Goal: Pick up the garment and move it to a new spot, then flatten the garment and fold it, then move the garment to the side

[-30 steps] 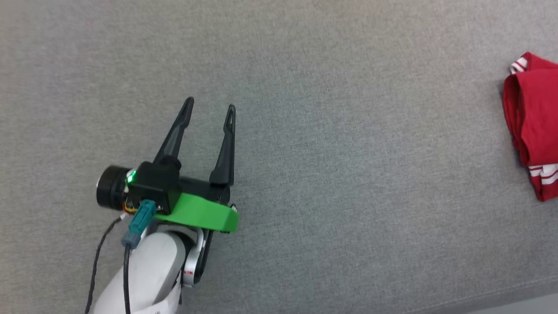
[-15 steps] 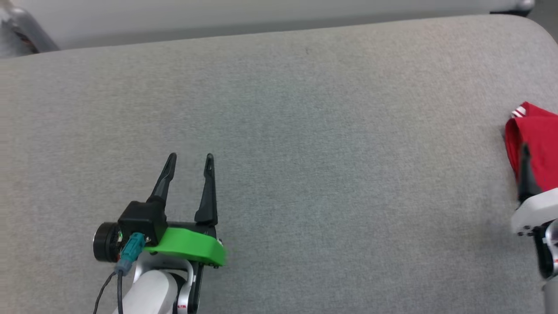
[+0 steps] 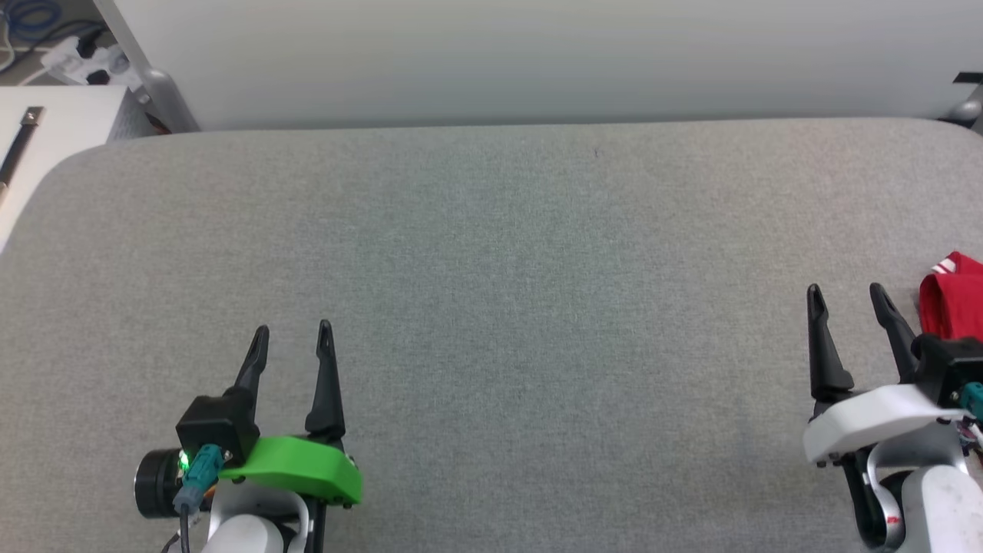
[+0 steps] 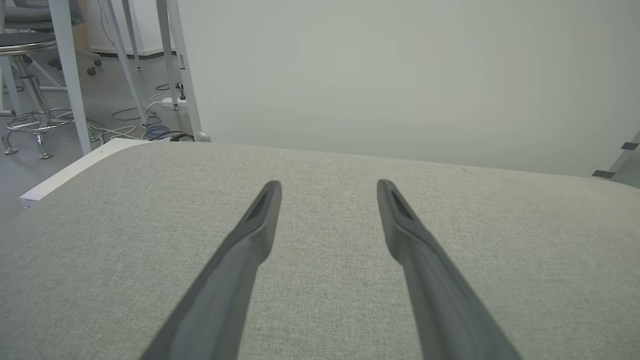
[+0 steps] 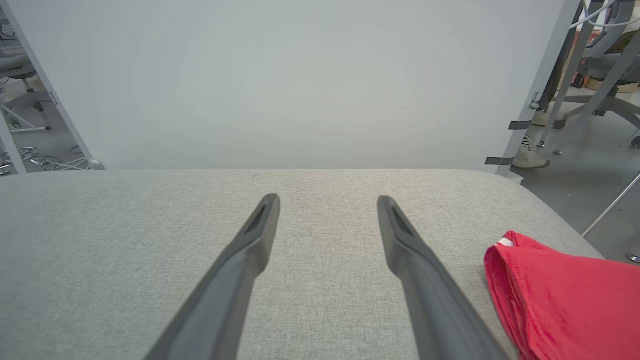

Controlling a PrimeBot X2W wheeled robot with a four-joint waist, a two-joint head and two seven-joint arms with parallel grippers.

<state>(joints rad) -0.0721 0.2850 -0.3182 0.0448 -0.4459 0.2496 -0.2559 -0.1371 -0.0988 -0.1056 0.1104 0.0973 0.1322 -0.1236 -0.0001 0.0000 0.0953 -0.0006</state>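
I've got the left gripper (image 3: 292,329) over the front left of the grey padded table (image 3: 491,253) and the right gripper (image 3: 845,290) over the front right, both empty, jaws spread apart. The bundled red shirt (image 3: 952,309) lies at the right edge, just beside it

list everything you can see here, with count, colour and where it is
garment: one, red with white trim, at the table's right edge
table: one, grey fabric top, under both arms
panel: one, pale, behind the table
stool: one, grey seat with chrome base, floor beyond the table's left end
cables: several, white and blue, floor near the stool
shoe: one, pale, floor past the panel's right end
left pincer: one, dark, open, low left
right pincer: one, dark, open, beside the garment, not touching it
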